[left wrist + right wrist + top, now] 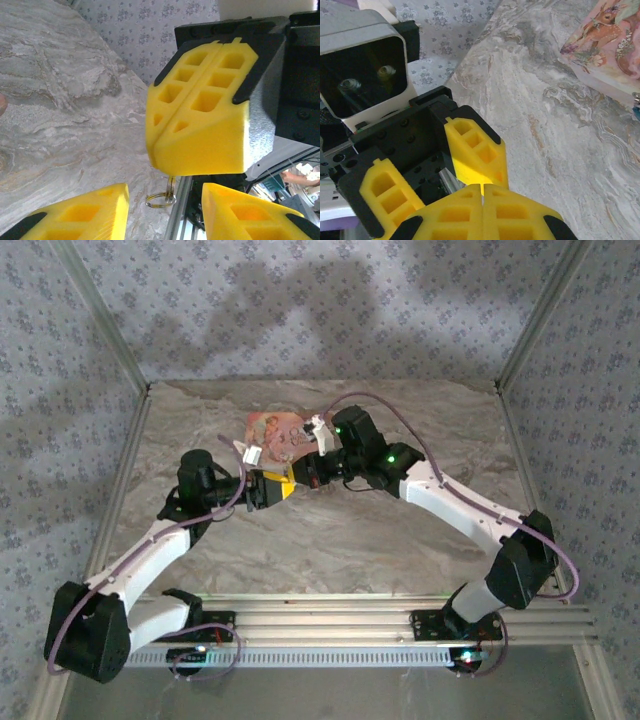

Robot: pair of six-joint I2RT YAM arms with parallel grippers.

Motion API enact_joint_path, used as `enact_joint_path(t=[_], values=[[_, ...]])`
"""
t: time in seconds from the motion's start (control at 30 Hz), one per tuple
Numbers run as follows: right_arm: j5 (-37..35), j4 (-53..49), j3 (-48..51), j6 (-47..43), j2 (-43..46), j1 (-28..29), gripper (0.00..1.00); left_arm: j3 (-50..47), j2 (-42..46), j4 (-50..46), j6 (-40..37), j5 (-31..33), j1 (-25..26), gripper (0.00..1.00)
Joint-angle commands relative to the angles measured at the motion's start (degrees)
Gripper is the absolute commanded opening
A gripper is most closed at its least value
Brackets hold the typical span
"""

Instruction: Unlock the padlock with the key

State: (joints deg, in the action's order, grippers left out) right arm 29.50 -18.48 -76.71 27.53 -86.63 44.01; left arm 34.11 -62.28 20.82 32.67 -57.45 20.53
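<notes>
Key (451,181), its ring (161,206) dangling, sits pinched in the right claw's (482,190) closed fingers, poised between the left claw's (162,194) parted fingers above the marbled table (400,560). A loose or early handover could let it twist, slip free and drop out of reach.

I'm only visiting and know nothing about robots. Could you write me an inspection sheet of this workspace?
Surface: grey marbled tabletop.
Job's things: thin metal key with a round wire ring, apparently pinched by the right gripper.
Clutter: pink deer-printed card, flat at the back.
Grippers: left gripper, yellow fingers open, facing the right gripper, fingers shut.
Cables: purple cables along both arms.
Surroundings: patterned grey walls, aluminium frame.
</notes>
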Motion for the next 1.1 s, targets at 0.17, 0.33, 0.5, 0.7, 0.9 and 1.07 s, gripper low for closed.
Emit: enact_joint_path(t=[0.17,0.33,0.5,0.7,0.9,1.07], values=[[1.7,3.7,1.4,3.2,1.7,-0.1,0.0,0.5,-0.8,3.2,-0.1,-0.7,1.1,0.12],[-2.6,3.8,2.0,6.6,3.2,-0.4,0.38,0.5,0.4,-2.6,-4.1,4.6,1.1,0.0],[-8.7,3.5,5.3,14.6,7.5,-1.9,0.55,1.8,5.1,-14.2,-14.9,15.2,3.4,0.0],[-12.8,3.1,7.4,22.7,9.0,-0.1,0.51,3.7,10.5,-25.1,-27.6,35.3,11.2,0.0],[-14.1,3.9,6.7,25.8,6.7,3.4,0.42,2.7,12.4,-23.8,-30.2,42.1,15.2,0.0],[-16.0,1.5,4.7,25.8,4.1,5.4,0.36,3.0,12.5,-24.5,-31.6,43.8,16.4,0.0]])
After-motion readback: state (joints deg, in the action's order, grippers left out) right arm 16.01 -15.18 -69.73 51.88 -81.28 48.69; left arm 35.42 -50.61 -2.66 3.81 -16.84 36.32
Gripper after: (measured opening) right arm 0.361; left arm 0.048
